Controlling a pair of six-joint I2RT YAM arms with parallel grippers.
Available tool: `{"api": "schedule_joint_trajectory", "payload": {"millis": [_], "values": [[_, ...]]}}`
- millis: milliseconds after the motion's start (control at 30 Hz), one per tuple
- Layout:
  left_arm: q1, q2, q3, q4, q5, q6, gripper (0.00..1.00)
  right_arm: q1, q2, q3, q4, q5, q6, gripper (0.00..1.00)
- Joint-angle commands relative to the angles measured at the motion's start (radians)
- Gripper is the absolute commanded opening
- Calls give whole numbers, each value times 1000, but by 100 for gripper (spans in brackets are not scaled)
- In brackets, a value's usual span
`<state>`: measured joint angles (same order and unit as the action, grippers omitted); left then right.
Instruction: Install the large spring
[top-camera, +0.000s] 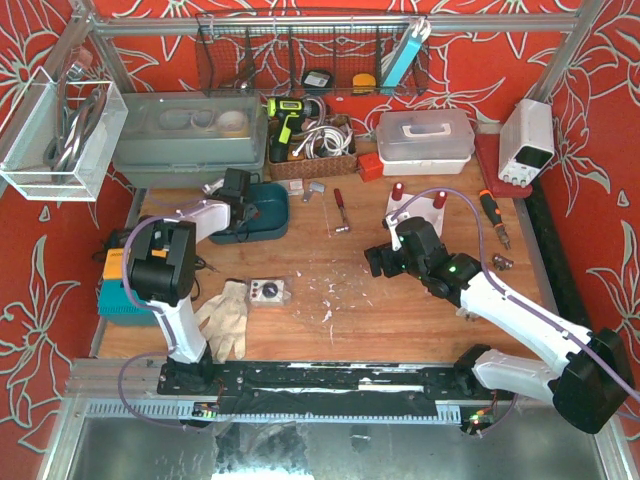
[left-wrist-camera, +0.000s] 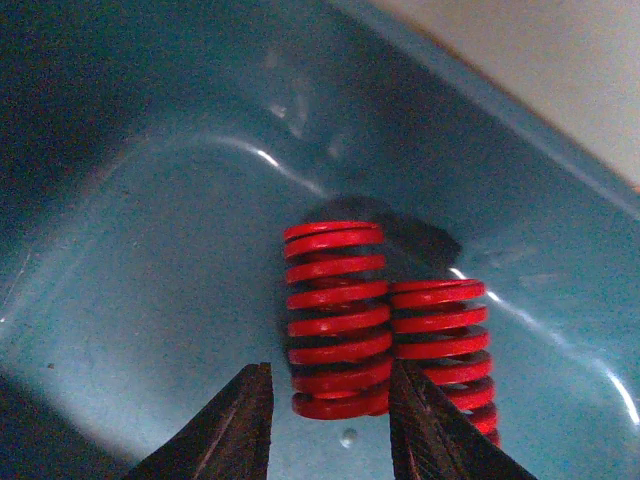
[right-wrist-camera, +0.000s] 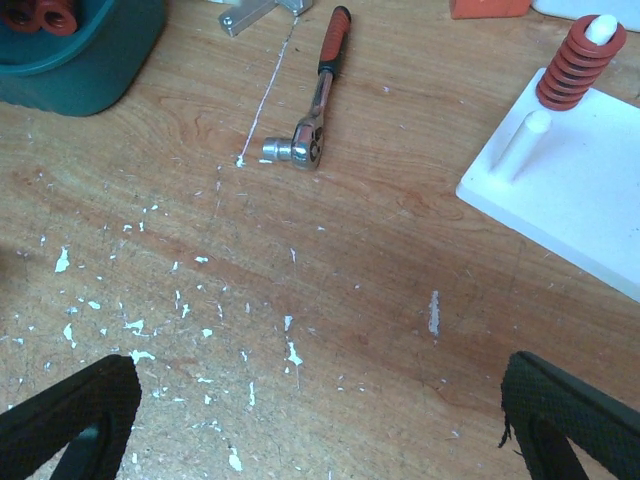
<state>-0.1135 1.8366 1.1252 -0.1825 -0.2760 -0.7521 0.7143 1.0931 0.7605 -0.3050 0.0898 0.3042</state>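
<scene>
Two red coil springs lie side by side in the teal bin (left-wrist-camera: 150, 250). The larger spring (left-wrist-camera: 335, 315) lies between my left gripper's (left-wrist-camera: 330, 420) open fingers, which straddle its near end; the smaller spring (left-wrist-camera: 445, 340) lies to its right. In the top view the left gripper (top-camera: 236, 190) reaches into the bin (top-camera: 272, 212). The white peg base (right-wrist-camera: 580, 190) holds two red springs (right-wrist-camera: 578, 62) on its far pegs; a bare peg (right-wrist-camera: 525, 140) stands nearer. My right gripper (right-wrist-camera: 310, 420) is open and empty above the table, left of the base (top-camera: 425, 208).
A ratchet wrench (right-wrist-camera: 315, 95) lies on the wooden table between bin and base. White flakes dot the tabletop. Gloves (top-camera: 225, 315) and a small gauge (top-camera: 267, 292) lie at the near left. Boxes, a drill and a power supply (top-camera: 527, 140) line the back.
</scene>
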Motion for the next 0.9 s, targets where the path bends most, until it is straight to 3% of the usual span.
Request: {"api": "schedule_joint_trajectory", "payload": {"millis": [0, 500, 867], "values": [[5, 39, 23, -29, -35, -10, 37, 9, 6, 9, 16, 20, -9, 99], [8, 148, 62, -34, -51, 3, 41, 8, 11, 11, 10, 30, -14, 99], [8, 75, 31, -20, -65, 21, 26, 8, 5, 9, 10, 36, -14, 99]]}}
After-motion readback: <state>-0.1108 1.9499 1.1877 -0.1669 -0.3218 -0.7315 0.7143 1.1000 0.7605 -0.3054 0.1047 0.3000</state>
